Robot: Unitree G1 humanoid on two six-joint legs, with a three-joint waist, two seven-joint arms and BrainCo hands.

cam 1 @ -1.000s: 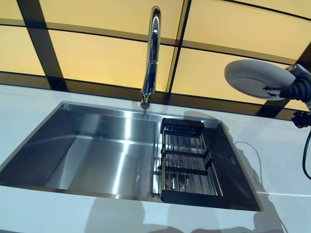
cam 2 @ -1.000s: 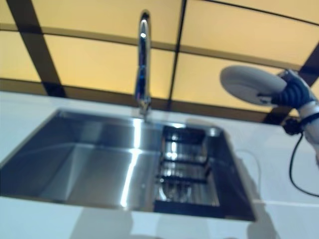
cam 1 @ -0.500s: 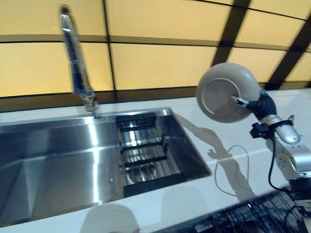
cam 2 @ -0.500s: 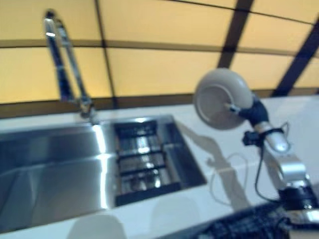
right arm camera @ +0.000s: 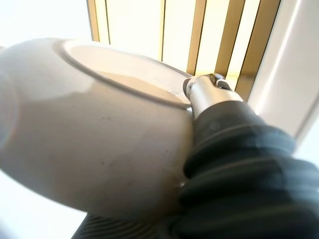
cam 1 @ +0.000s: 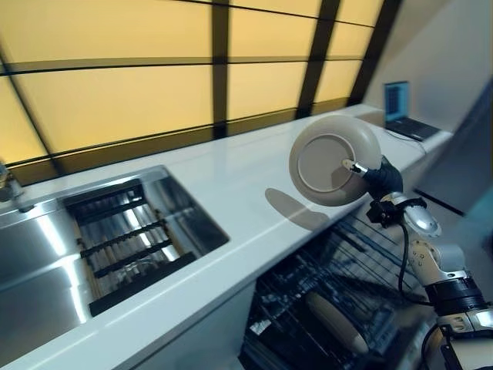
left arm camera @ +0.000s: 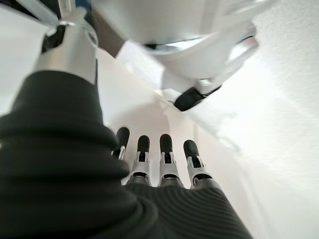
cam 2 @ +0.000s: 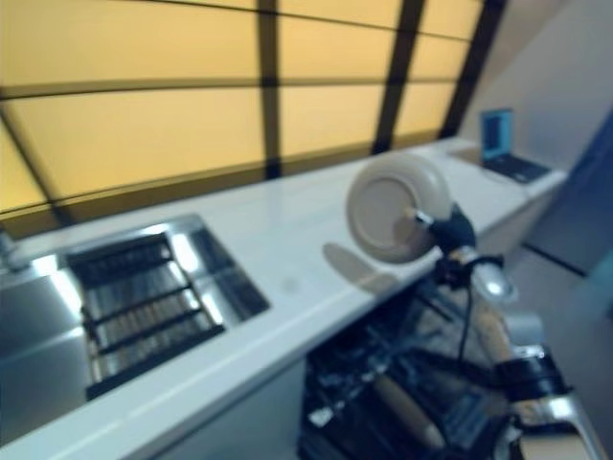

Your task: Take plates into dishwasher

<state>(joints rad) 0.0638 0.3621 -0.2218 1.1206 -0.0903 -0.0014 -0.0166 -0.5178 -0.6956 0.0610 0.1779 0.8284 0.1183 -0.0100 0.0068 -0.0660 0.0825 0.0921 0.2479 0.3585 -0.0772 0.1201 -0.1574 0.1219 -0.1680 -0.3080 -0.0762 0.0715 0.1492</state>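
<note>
Beige plate (cam 1: 334, 159) clasped in right robot hand (cam 1: 379, 176).

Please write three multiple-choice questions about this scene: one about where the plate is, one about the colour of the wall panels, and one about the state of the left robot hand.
1. Where is the plate?
A. in the sink
B. held up in the right robot hand, over the counter edge
C. flat on the counter

2. What colour are the wall panels?
A. yellow
B. green
C. white

3. How is the left robot hand?
A. curled round a plate
C. pinching a cloth
B. fingers straight, holding nothing

Answers:
1 B: the plate stands tilted in the air at the right robot hand, above the open dishwasher rack.
2 A: yellow panels run between dark bars.
3 B: its wrist view shows straight fingers and no object.
</note>
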